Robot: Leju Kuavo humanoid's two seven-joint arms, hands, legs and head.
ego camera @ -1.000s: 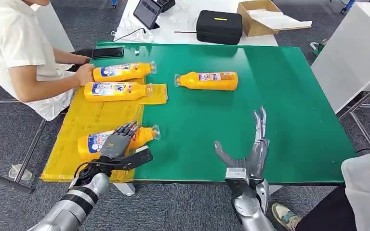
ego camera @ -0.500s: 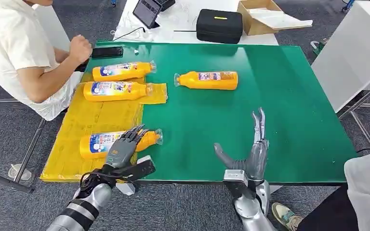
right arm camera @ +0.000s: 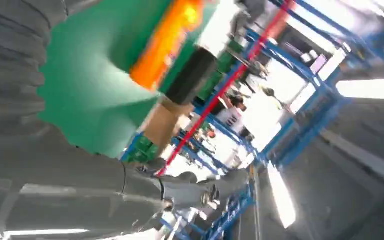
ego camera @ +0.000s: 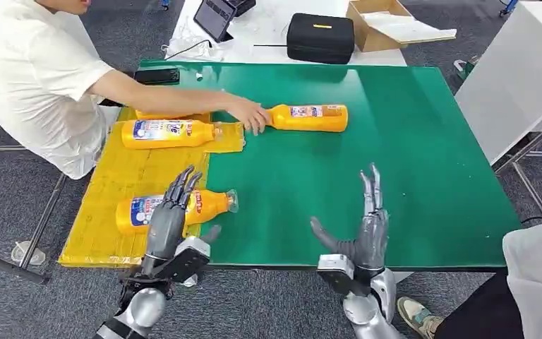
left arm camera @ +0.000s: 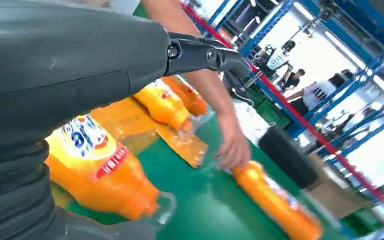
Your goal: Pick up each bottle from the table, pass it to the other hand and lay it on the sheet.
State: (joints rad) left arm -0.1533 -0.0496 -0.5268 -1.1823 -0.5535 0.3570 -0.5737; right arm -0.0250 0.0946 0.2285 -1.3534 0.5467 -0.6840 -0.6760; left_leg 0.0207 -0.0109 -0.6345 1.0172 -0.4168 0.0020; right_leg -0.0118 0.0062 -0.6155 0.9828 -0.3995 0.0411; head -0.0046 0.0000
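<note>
Both hands spread, holding nothing.
Left hand (ego camera: 166, 219) above near bottle (ego camera: 137, 210) on yellow sheet (ego camera: 134, 173); right hand (ego camera: 367, 226) over green worktop (ego camera: 409, 141); person's hand (ego camera: 250, 113) touching far bottle (ego camera: 309, 118).

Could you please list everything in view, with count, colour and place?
Bottles: four, orange; one near on the sheet, one farther, one behind the arm, one on the mat.
Sheet: one, yellow, table's left.
Mat: one, green.
Phone: one, black, far left.
Case: one, black, rear table.
Box: one, cardboard, rear.
Person's hand: touches the mat bottle.
Left hand: open, over the near bottle.
Right hand: open, near edge.
</note>
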